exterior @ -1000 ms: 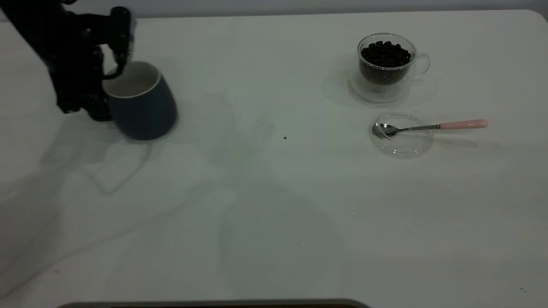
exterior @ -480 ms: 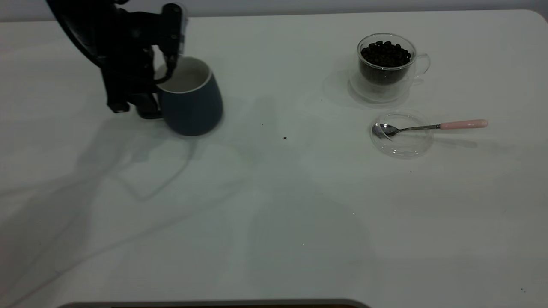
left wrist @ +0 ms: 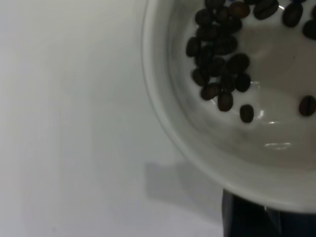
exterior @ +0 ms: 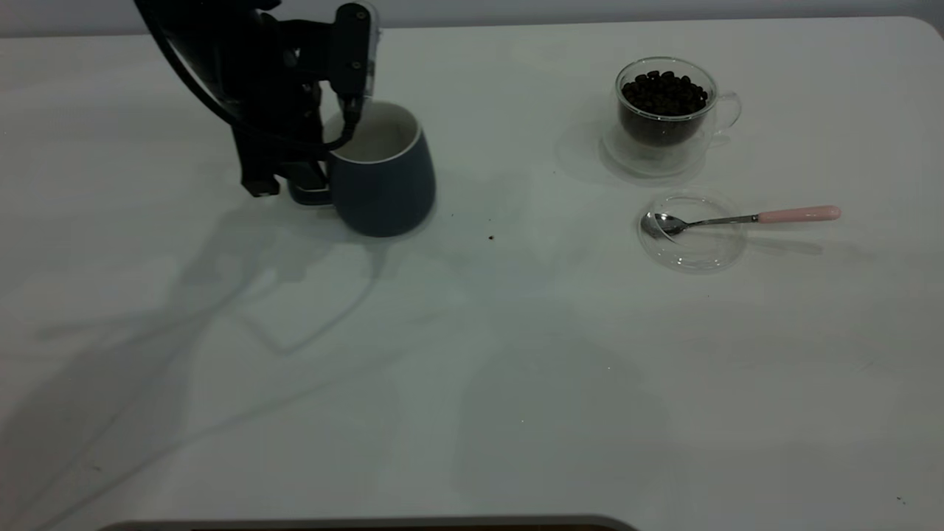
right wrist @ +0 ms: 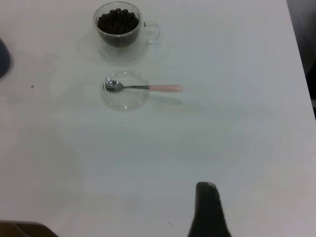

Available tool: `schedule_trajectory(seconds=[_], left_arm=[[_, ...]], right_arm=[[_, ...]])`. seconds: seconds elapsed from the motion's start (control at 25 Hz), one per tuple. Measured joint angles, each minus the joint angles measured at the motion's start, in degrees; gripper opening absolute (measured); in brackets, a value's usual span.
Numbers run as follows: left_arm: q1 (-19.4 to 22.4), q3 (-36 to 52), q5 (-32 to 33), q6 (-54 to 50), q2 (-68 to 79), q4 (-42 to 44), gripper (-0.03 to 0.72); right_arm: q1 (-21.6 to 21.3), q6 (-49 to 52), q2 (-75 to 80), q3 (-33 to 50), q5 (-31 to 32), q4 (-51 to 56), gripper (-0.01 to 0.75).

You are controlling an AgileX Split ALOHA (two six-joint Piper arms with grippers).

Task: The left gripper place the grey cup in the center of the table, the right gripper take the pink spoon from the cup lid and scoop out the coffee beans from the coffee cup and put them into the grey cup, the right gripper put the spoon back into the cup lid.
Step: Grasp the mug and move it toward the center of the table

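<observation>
While the large dark blue-grey ceramic mug [exterior: 382, 181] is carried toward the middle of the wide white tabletop [exterior: 472, 383], the left gripper [exterior: 306, 166] stays clamped on its handle side.

Over the last second the mug has travelled rightward from the table's left edge, now just left of centre and upright, so I judge the placing step nearly done, with release still to come. The left wrist view shows some dark roasted coffee beans [left wrist: 217, 74] already lying on its white lining. Ahead, a stray dark speck [exterior: 491, 237] sits on the table, nothing larger. Well to the right stand the small clear glass cup [exterior: 667, 110] heaped with beans and, just before it, the shallow clear glass lid [exterior: 692, 254] holding the silver spoon with pale pink handle [exterior: 737, 219]. The right gripper [right wrist: 208, 210] hangs well back from them; whether its claw is apart I cannot tell.
</observation>
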Motion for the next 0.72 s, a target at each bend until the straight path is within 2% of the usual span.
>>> schedule_trajectory(seconds=[0.52, 0.72], left_arm=[[-2.5, -1.8, -0.5, -0.6, 2.8, -0.9, 0.370], [-1.1, -1.8, 5.7, -2.4, 0.3, -0.7, 0.370]], right_arm=[[0.0, 0.0, 0.0, 0.0, 0.0, 0.0, 0.578], [0.0, 0.0, 0.0, 0.0, 0.0, 0.0, 0.578]])
